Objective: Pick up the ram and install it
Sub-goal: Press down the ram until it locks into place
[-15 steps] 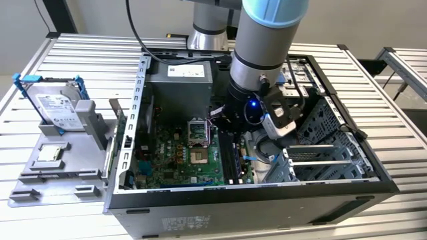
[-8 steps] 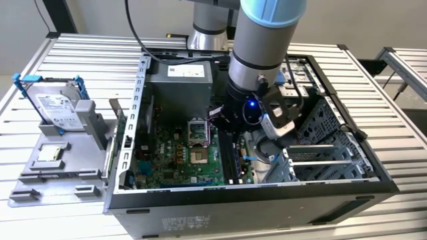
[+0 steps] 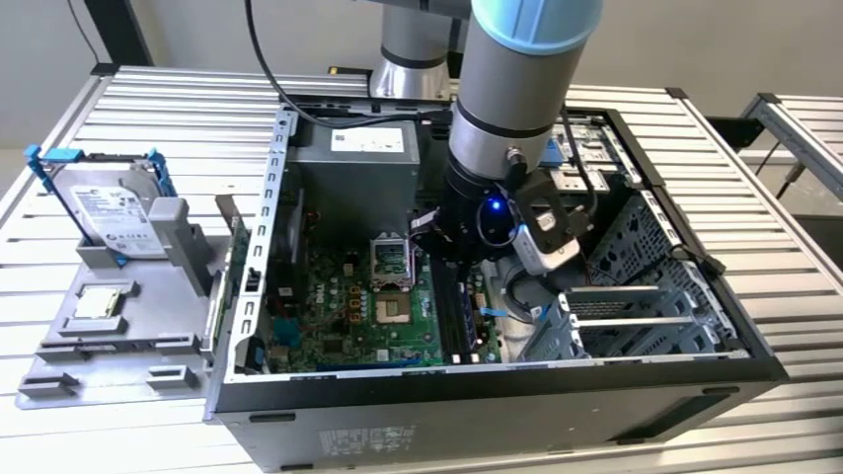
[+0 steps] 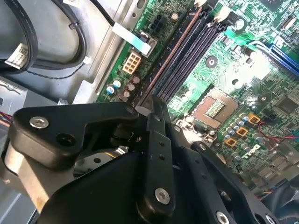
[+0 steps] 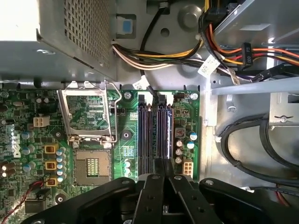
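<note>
The ram [image 5: 164, 133] is a thin dark stick standing on edge along the outermost of the motherboard's black slots [image 5: 145, 135], on the side nearest the board's edge. In the second wrist view the ram [image 4: 170, 53] shows as a narrow brownish edge running along that slot. My gripper [image 5: 163, 163] is down inside the open computer case [image 3: 251, 296], its black fingers [image 4: 156, 109] closed together on the near end of the stick. In the exterior view the arm's wrist [image 3: 495, 222] hangs over the slot area and hides the fingertips.
An open CPU socket [image 5: 91, 163] lies beside the slots. Cable bundles [image 5: 154, 56] and the power supply [image 3: 353, 173] crowd the far end, with a drive cage [image 3: 646, 296] on the exterior view's right. Outside the case, a grey fixture [image 3: 79, 346] holds a hard drive [image 3: 113, 202] and a small chip [image 3: 103, 304].
</note>
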You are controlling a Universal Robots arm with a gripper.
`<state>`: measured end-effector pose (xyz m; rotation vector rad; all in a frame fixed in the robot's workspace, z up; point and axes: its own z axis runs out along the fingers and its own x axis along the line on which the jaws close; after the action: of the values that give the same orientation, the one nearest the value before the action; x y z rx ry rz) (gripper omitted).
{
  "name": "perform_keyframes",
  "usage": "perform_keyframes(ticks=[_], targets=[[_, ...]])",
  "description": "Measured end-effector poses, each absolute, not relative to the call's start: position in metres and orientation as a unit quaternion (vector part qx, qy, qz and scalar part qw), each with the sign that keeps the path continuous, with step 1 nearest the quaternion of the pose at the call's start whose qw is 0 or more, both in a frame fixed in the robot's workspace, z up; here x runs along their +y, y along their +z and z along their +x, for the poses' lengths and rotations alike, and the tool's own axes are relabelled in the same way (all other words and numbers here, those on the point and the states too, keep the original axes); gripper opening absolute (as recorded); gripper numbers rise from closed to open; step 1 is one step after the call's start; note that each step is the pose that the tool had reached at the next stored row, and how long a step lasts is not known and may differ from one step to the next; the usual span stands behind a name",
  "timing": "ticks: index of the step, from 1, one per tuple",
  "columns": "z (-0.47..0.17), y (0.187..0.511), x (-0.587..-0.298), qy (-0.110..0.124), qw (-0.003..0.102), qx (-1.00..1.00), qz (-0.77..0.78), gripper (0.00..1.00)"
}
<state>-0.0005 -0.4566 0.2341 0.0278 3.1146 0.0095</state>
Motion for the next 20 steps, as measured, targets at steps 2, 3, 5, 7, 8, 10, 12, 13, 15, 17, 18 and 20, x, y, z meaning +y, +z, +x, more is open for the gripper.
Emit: perform_keyframes(ticks=[2,3,5,7,8,10,12,13,15,17,18,20], targets=[[-0.0005,0.2342,-0.4566,0.003,0.013,1.0,0.003,0.0],[-0.0005,0.2342,-0.4566,0.003,0.013,1.0,-0.004,0.0],[-0.0006,0.2342,-0.4566,0.003,0.013,1.0,-0.023,0.0],[-0.0005,0.2342,-0.4566,0.003,0.013,0.999,-0.041,0.0],[-0.0005,0.2342,-0.4566,0.003,0.013,0.999,-0.05,0.0],[-0.0006,0.2342,-0.4566,0.004,0.013,0.998,-0.068,0.0],[-0.0005,0.2343,-0.4566,0.004,0.014,0.996,-0.086,0.0],[-0.0005,0.2342,-0.4566,0.004,0.014,0.995,-0.094,0.0],[0.0,0.2343,-0.4566,0.004,0.014,0.994,-0.111,0.0],[0.0013,0.2343,-0.4566,0.004,0.014,0.993,-0.119,0.0],[0.0022,0.2344,-0.4566,0.004,0.014,0.992,-0.123,0.0],[0.0041,0.2344,-0.4566,0.004,0.014,0.991,-0.13,0.0]])
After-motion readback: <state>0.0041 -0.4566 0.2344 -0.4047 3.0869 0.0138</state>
